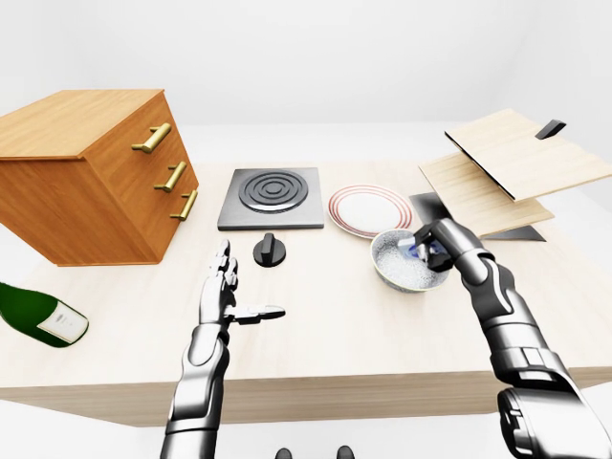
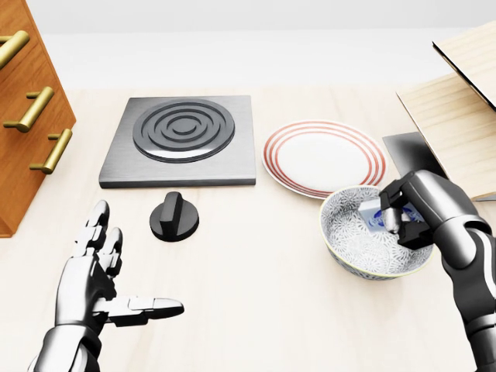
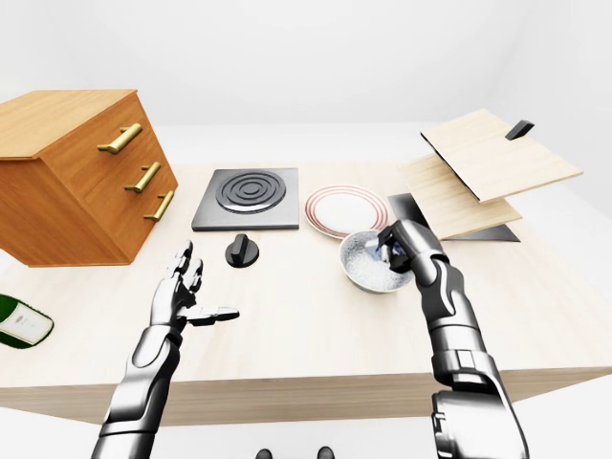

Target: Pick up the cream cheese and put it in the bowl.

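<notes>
Nearest in the head view, the left robot hand [image 2: 101, 287] hovers over the desk [image 2: 256, 310] at the bottom left, with its fingers spread wide and nothing in it. All around it the pale wood is bare, so there is lots of room there. A little farther up sits a black knob [image 2: 174, 217], just in front of the stove plate. On the right side, the right robot hand [image 2: 399, 213] dips over the right rim of the bowl [image 2: 364, 260], and its fingers are pinching the cream cheese [image 2: 373, 215]. The blue and white box is inside the bowl, down below the rim, near the right wall. I cannot tell if the box touches the bottom. Just past the bowl lies a plate [image 2: 310, 159] with red rings; its near edge is just beside the bowl's far rim. Left of the plate is the grey stove plate [image 2: 182, 143], with a small gap between them. At the far left stands a wooden drawer box [image 1: 96, 177] with gold handles, close to the desk's left edge. In the left-eye view, a green bottle [image 1: 38, 316] lies on the desk at the far left. At the far right, light wooden boards [image 1: 507, 172] lean out over the desk's right corner.
</notes>
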You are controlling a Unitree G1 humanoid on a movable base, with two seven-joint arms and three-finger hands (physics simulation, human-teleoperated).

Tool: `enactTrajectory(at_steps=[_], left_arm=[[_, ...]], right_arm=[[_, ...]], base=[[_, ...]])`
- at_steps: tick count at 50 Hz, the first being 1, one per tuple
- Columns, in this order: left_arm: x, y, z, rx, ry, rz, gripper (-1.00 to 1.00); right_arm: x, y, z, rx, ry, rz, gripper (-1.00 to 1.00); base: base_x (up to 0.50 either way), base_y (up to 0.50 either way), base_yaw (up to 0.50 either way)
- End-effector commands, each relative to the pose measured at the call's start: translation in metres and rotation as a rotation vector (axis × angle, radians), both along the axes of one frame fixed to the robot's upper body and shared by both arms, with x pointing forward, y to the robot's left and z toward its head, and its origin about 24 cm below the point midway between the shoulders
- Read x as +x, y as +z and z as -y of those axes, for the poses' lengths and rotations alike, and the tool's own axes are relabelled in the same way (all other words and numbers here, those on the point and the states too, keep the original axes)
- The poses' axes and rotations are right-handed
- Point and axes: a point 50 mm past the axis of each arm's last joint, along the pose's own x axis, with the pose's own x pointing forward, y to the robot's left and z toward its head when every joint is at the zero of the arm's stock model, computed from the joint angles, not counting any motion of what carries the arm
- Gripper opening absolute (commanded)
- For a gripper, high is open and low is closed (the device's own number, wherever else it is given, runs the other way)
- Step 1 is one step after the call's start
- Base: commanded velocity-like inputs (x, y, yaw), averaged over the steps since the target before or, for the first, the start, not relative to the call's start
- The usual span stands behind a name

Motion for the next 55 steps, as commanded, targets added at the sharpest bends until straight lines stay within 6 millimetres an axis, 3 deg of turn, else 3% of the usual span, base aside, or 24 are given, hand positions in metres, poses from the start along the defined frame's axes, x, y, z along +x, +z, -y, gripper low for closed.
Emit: enactTrajectory(at_steps=[1, 37, 42, 43, 44, 45, 46, 47, 55], left_arm=[[0.001, 0.000, 0.000, -0.001, 0.001, 0.000, 1.00], [0.002, 0.002, 0.000, -0.004, 0.002, 0.001, 1.00], [0.002, 0.002, 0.000, -0.005, 0.002, 0.001, 1.00], [0.002, 0.002, 0.000, -0.005, 0.002, 0.001, 1.00], [0.002, 0.002, 0.000, -0.006, 0.003, 0.001, 1.00], [0.002, 0.002, 0.000, -0.006, 0.003, 0.001, 1.00], [0.002, 0.002, 0.000, -0.006, 0.003, 0.001, 1.00], [0.002, 0.002, 0.000, -0.006, 0.003, 0.001, 1.00], [0.002, 0.002, -0.001, -0.006, 0.003, 0.001, 1.00]], right_arm=[[-0.003, -0.003, 0.002, -0.092, 0.001, -0.027, -1.00], [0.000, -0.014, 0.000, -0.111, -0.015, -0.052, -0.99], [0.001, -0.013, -0.001, -0.111, -0.014, -0.050, -0.76], [0.001, -0.013, -0.001, -0.111, -0.014, -0.050, -0.55], [0.001, -0.013, 0.000, -0.111, -0.015, -0.050, -0.12], [0.001, -0.013, 0.000, -0.110, -0.015, -0.050, 0.06], [0.001, -0.013, 0.001, -0.111, -0.018, -0.050, 0.48], [0.001, -0.013, 0.001, -0.111, -0.018, -0.050, 0.61], [0.001, -0.013, 0.000, -0.112, -0.014, -0.049, 0.64]], base=[[0.00, 0.00, 0.00], [0.00, 0.00, 0.00], [0.00, 0.00, 0.00], [0.00, 0.00, 0.00], [0.00, 0.00, 0.00], [0.00, 0.00, 0.00], [0.00, 0.00, 0.00], [0.00, 0.00, 0.00], [0.00, 0.00, 0.00]])
